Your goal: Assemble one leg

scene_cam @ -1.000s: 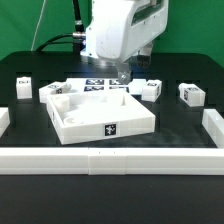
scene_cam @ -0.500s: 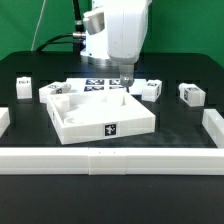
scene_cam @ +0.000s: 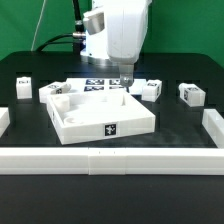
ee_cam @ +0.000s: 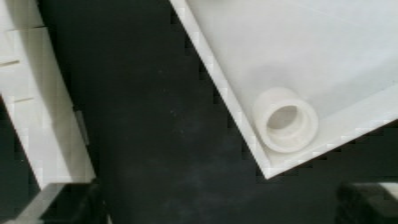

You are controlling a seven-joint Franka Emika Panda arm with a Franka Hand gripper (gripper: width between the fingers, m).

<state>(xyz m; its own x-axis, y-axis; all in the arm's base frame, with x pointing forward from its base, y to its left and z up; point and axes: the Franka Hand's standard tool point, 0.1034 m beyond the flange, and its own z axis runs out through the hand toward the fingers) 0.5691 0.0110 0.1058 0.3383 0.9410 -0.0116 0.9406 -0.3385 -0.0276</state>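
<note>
Several small white legs with tags lie on the black table: one at the exterior view's left (scene_cam: 24, 86), one by the tray's back left corner (scene_cam: 56, 92), and two at the right (scene_cam: 150, 89) (scene_cam: 191, 93). The large white square tray piece (scene_cam: 75, 120) lies in the middle. My gripper (scene_cam: 122, 78) hangs near the tray's front right corner, apart from every leg. In the wrist view the gripper (ee_cam: 217, 205) is open and empty, with its dark fingertips (ee_cam: 63, 205) at the two edges. The tray's corner with a round socket (ee_cam: 285, 115) lies below it.
The marker board (scene_cam: 95, 85) lies behind the tray. White rails border the table at the front (scene_cam: 110, 160), left (scene_cam: 4, 120) and right (scene_cam: 212, 125). A white stepped strip (ee_cam: 36, 100) runs along one side of the wrist view.
One second ago the arm's head reached further to the exterior view's right; it has since drawn in or turned, then held still. No part has moved.
</note>
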